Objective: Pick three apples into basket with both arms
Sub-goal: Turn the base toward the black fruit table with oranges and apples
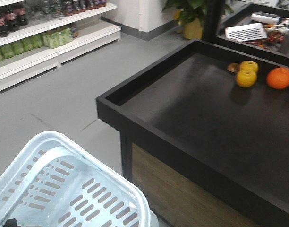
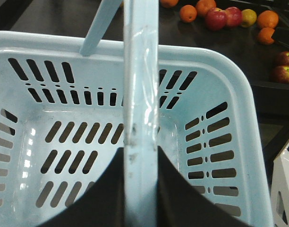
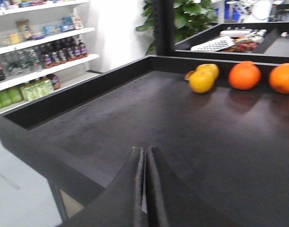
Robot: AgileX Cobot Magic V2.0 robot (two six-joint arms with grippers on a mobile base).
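The pale blue basket [image 1: 88, 189] hangs at the lower left, beside the black display table [image 1: 135, 125]. In the left wrist view I look down into the basket [image 2: 248, 123], which holds nothing. My left gripper [image 2: 140, 151] is shut on its upright handle [image 2: 140, 71]. Red apples [image 2: 215, 19] lie among the oranges on the table beyond the basket, and two more apples [image 2: 285, 66] sit at the right edge. My right gripper [image 3: 144, 149] hovers over the table's near corner, shut with nothing between its fingers.
Two yellow fruits [image 1: 246, 78] and an orange [image 1: 279, 78] lie at the table's far side. The table has a raised black rim. Shelves of bottles [image 1: 40, 38] line the left wall across grey floor. A potted plant [image 1: 191, 26] and a second table stand behind.
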